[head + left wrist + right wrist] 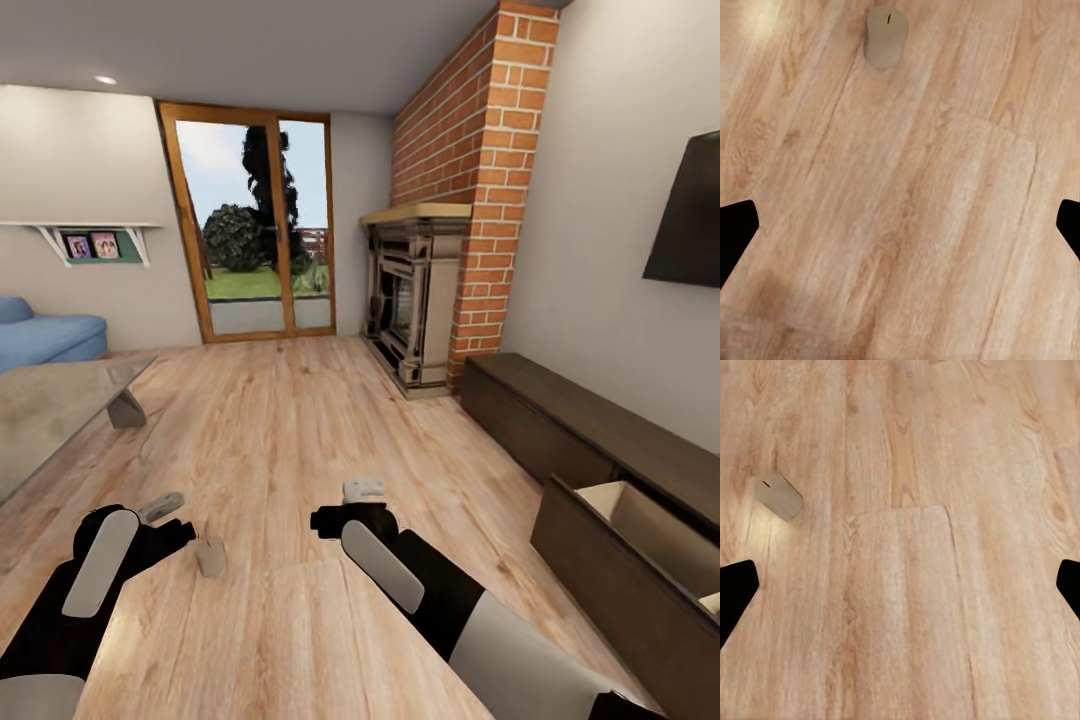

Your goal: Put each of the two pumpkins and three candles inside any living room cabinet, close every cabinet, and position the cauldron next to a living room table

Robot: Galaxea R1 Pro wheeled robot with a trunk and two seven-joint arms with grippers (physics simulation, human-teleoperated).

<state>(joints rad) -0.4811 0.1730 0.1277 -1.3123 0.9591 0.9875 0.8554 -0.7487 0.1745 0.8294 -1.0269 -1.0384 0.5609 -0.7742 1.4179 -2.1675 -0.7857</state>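
Note:
One pale beige candle (211,556) stands upright on the wood floor, just right of my left gripper (168,512) and left of my right gripper (362,492). In the left wrist view the candle (886,36) lies well ahead of the open left gripper (900,232), which holds nothing. The right wrist view has the candle (778,497) off to one side of the open, empty right gripper (900,592). The dark brown cabinet (560,420) runs along the right wall, with one drawer (640,520) pulled open and its light wood inside showing. The grey glossy table (50,410) is at the left. The pumpkins and cauldron are out of view.
A brick chimney with a fireplace (410,300) stands beyond the cabinet. A glass door (258,225) closes the far wall, a blue sofa (45,335) sits at the far left, and a TV (690,215) hangs above the cabinet. Wood floor stretches ahead between table and cabinet.

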